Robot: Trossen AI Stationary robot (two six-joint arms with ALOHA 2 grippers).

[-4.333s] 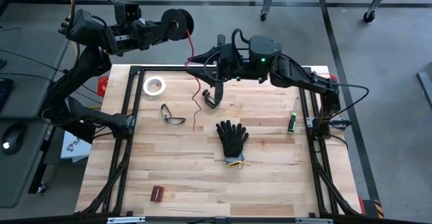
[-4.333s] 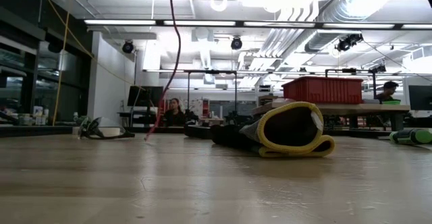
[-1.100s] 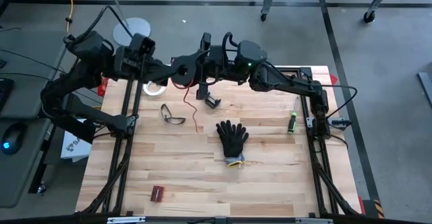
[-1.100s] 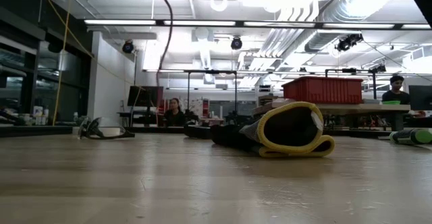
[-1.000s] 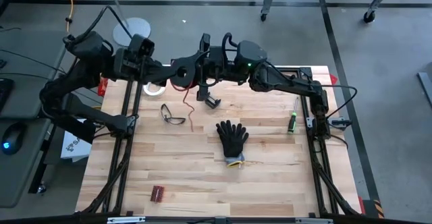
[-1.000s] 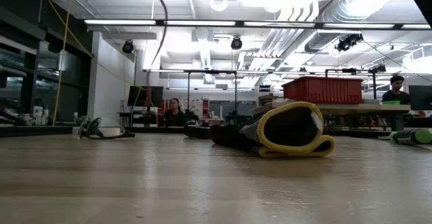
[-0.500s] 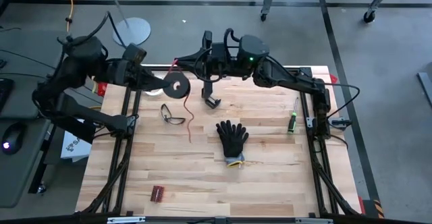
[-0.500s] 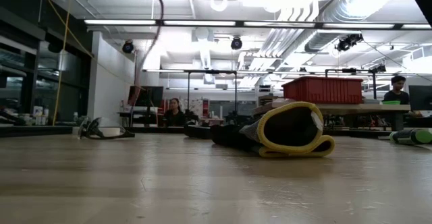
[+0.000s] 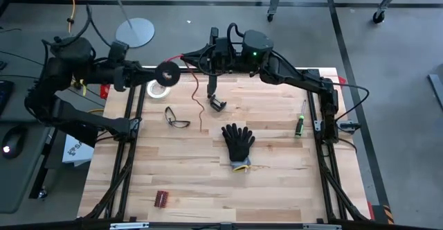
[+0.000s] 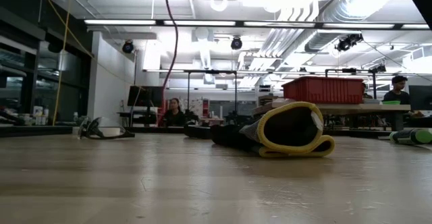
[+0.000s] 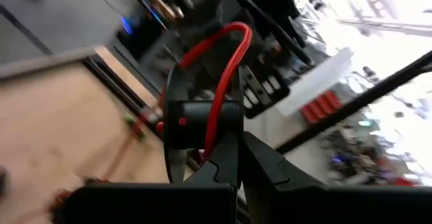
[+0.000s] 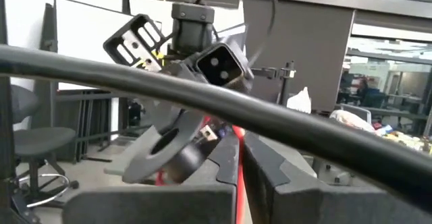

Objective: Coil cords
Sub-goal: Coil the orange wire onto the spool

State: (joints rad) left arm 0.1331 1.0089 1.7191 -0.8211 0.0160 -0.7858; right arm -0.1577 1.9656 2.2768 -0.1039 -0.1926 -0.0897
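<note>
I have both arms up over the far edge of the table (image 9: 277, 188), facing each other. My left gripper (image 9: 154, 73) is closed on the one black spool (image 9: 167, 72), holding it in the air at the far left corner; in the left wrist view the spool (image 11: 202, 119) sits right at the fingertips with the red cord (image 11: 226, 75) looped over it. My right gripper (image 9: 206, 62) is also closed, its fingers pinched on the same cord (image 12: 233, 158), which I can see running between them in the right wrist view, with the spool (image 12: 177, 153) just beyond. From above, the single red cord (image 9: 194, 84) runs from the spool across to the right gripper, and its loose end hangs down toward the tabletop; the low view shows it as a red line (image 10: 174, 48) dropping from the top. On the table I count one white tape ring (image 9: 156, 88), one pair of safety glasses (image 9: 176, 118), one black clip (image 9: 218, 104), one black glove (image 9: 239, 143), one green-handled screwdriver (image 9: 300, 122) and one small dark red block (image 9: 162, 198). All six lie apart from each other.
</note>
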